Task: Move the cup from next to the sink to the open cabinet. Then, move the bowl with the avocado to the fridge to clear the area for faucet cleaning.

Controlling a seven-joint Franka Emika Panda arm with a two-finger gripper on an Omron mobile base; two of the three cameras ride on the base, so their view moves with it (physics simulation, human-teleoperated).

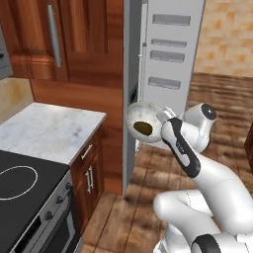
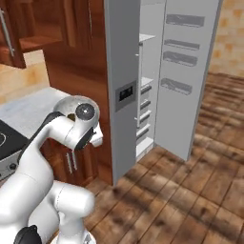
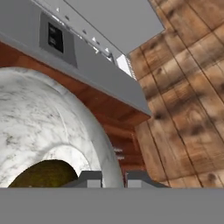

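The gripper point(image 3: 114, 178) is clenched on the rim of the bowl point(image 1: 143, 122). In the hand view one finger tip point(image 3: 91, 179) sits inside the bowl and the other sits outside, with the thick white-grey wall pinched between them. The bowl is held up in the air, tipped so its open side faces the camera in the left base view.

The avocado point(image 1: 143, 128) lies in the bottom of the bowl, low and a little to one side of the fingers. In the hand view it shows as a dark green-brown lump just beside the inner finger tip.

The fridge point(image 2: 157, 81) stands past the fingers, on the far side of the bowl. Its door is swung open, and white shelves and door bins show inside. The dark panel point(image 2: 126, 93) is on the closed grey door. In the left base view the bowl hangs right in front of the gap of the open fridge, near its edge.

A brown wood floor point(image 2: 190, 190) lies below the fingers. A marble counter point(image 1: 49, 131) and a black stove point(image 1: 24, 188) are off to the side, well apart from the bowl.
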